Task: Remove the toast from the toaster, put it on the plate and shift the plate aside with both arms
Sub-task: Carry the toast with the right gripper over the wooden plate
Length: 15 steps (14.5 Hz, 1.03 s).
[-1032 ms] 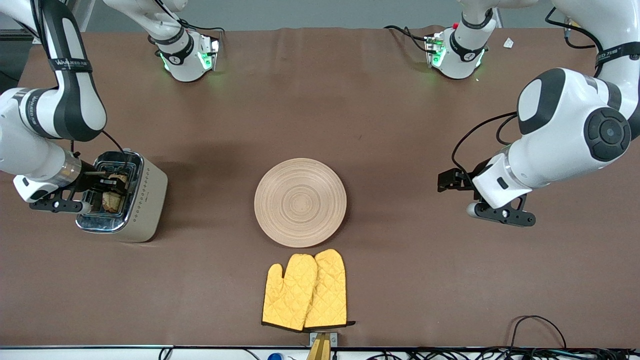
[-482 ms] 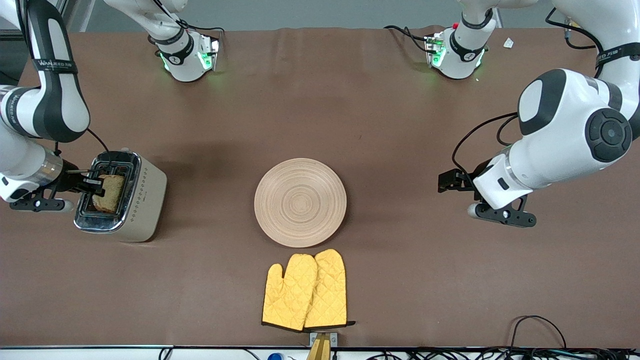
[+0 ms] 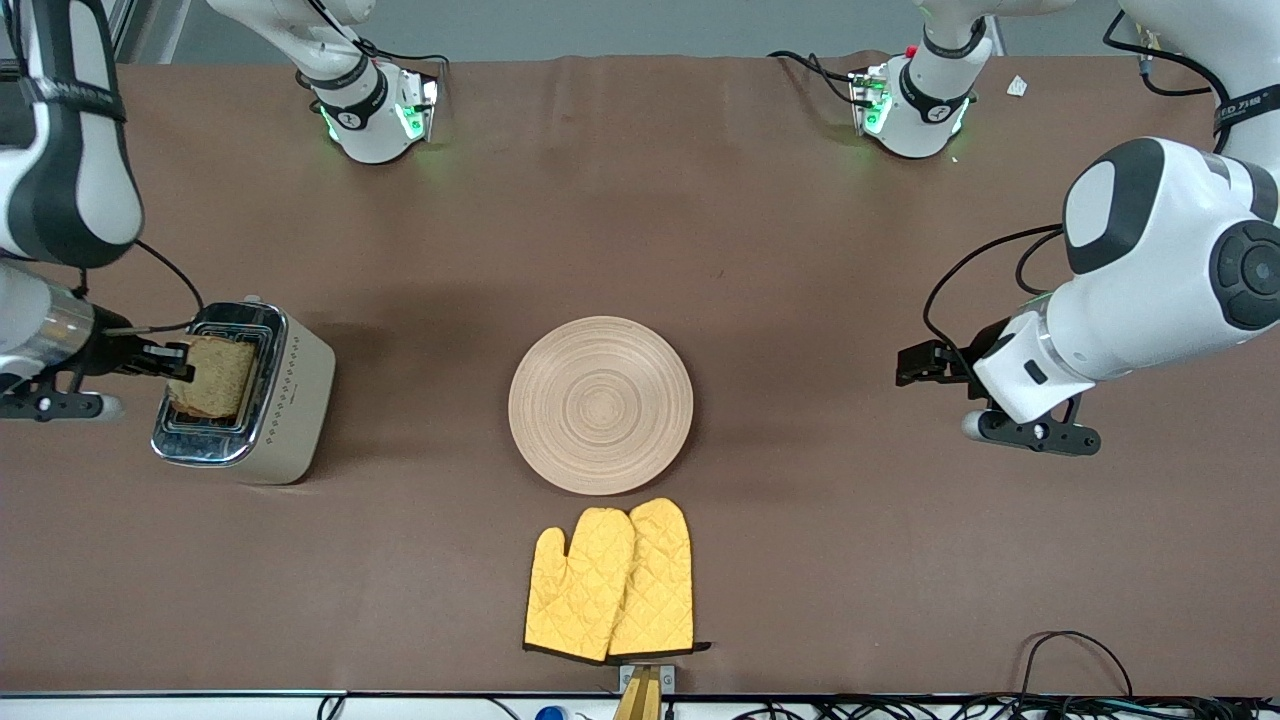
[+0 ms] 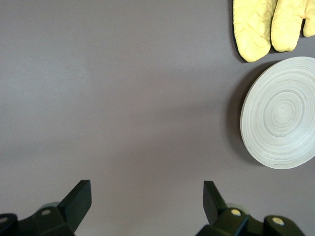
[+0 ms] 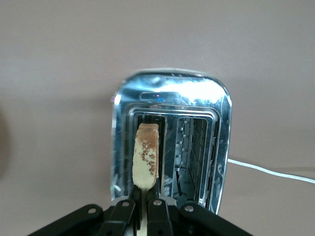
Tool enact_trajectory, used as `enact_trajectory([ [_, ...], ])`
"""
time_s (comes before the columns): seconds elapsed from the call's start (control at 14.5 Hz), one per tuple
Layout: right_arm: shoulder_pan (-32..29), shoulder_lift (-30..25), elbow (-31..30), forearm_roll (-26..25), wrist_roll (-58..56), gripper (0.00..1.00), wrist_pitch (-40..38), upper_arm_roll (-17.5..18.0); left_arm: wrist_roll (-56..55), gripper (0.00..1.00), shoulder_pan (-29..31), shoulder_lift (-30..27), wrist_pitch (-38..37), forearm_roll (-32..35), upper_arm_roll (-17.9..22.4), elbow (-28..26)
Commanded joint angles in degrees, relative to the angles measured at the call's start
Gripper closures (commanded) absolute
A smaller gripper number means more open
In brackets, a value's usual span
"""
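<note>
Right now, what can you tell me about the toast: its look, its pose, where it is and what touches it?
The toast is a roughly square slice of brown, grainy bread with a darker crust. The right claw is shut on one edge and holds it upright, on edge, over the toaster at the right arm's end of the table. In the right wrist view it shows edge-on, pale with brown speckles, above one slot. Whether its lower edge is clear of the slot I cannot tell.

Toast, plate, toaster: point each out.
toast [image 3: 212, 376], front view, middle of its brown face, pinched in the shut right gripper [image 3: 178, 362] over the toaster.
plate [image 3: 600, 404], front view, centre of the ring grain.
toaster [image 3: 298, 405], front view, beige side wall.
</note>
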Motion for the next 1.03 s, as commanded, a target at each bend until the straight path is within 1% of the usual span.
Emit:
enact_trajectory([
  [0.0,0.4,-0.3,5.7,0.7,3.4,1.00,-3.9,2.4,0.0,0.00,0.9,-1.2,-1.2,-0.6,0.0,0.6],
  [0.07,0.4,-0.3,6.5,0.7,6.2,1.00,-3.9,4.1,0.0,0.00,0.9,-1.3,-1.2,-0.6,0.0,0.6],
  [0.28,0.6,0.6,6.9,0.3,17.6,1.00,-2.0,11.3,0.1,0.00,1.7,-1.3,-1.2,-0.5,0.0,0.6],
  [0.34,0.9,1.7,6.4,0.2,20.9,1.00,0.6,13.7,0.0,0.00,1.7,-1.3,-1.1,-0.5,0.0,0.6],
  [0.48,1.5,4.9,6.1,1.1,25.8,1.00,4.5,17.1,0.2,0.00,1.9,-1.3,-1.2,-0.6,0.0,0.7],
  [0.55,2.0,6.0,5.1,4.0,26.4,1.00,7.3,18.1,0.2,0.00,2.0,-1.3,-1.2,-0.6,0.0,0.7],
  [0.69,2.8,6.3,-1.4,14.8,26.6,1.00,17.2,18.6,0.7,0.00,2.1,-1.2,-1.2,-0.2,0.0,0.6],
  [0.76,3.3,6.4,-4.3,19.1,26.2,1.00,21.7,19.6,0.7,0.00,2.2,-1.3,-1.1,-0.1,0.0,0.7],
  [0.89,3.9,6.9,-8.1,25.3,26.1,1.00,29.8,22.8,0.2,0.00,3.9,-1.1,-1.2,-0.8,0.0,0.7],
  [0.96,3.9,8.0,-8.5,27.6,26.0,1.00,32.4,24.5,0.2,0.00,4.0,-0.9,-1.2,-1.0,0.0,0.6],
])
